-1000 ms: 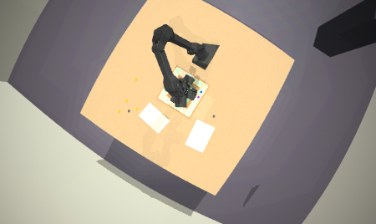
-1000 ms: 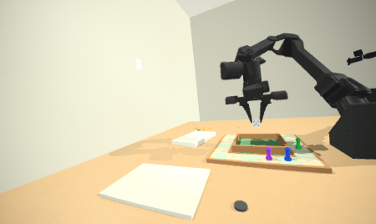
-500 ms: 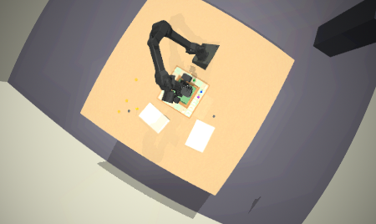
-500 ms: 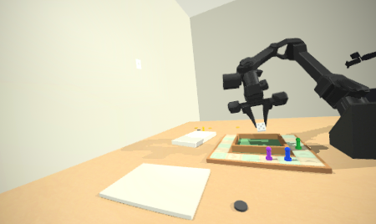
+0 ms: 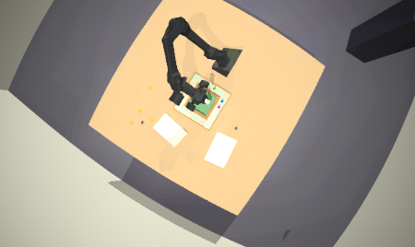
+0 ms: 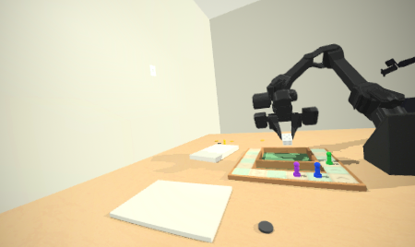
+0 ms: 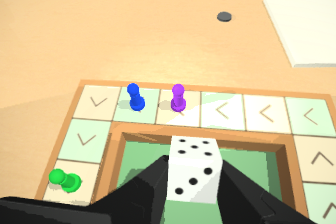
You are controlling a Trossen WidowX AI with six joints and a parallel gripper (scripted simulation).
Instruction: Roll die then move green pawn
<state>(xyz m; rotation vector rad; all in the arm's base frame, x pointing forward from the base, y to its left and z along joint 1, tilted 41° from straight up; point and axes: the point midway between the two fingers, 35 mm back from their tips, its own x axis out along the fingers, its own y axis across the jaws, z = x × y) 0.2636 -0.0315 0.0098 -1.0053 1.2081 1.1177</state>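
My gripper (image 6: 287,135) (image 7: 192,164) is shut on the white die (image 5: 207,101) (image 6: 287,139) (image 7: 194,169) and holds it above the tray. In the wrist view the die shows five pips on its upper face and three on the face towards the camera. The green-floored tray (image 6: 281,164) (image 7: 210,131) is in the middle of the board. The green pawn (image 5: 214,88) (image 6: 329,158) (image 7: 70,181) stands on the side track, two squares from the corner square in the wrist view. The tray floor is partly hidden by the fingers.
The blue pawn (image 5: 222,100) (image 6: 317,170) (image 7: 136,98) and purple pawn (image 5: 219,107) (image 6: 296,170) (image 7: 178,98) stand on neighbouring squares. Two white slabs (image 5: 170,130) (image 5: 220,149) and a dark disc (image 5: 236,128) (image 6: 266,227) (image 7: 224,17) lie off the board. Several small yellow things lie farther off.
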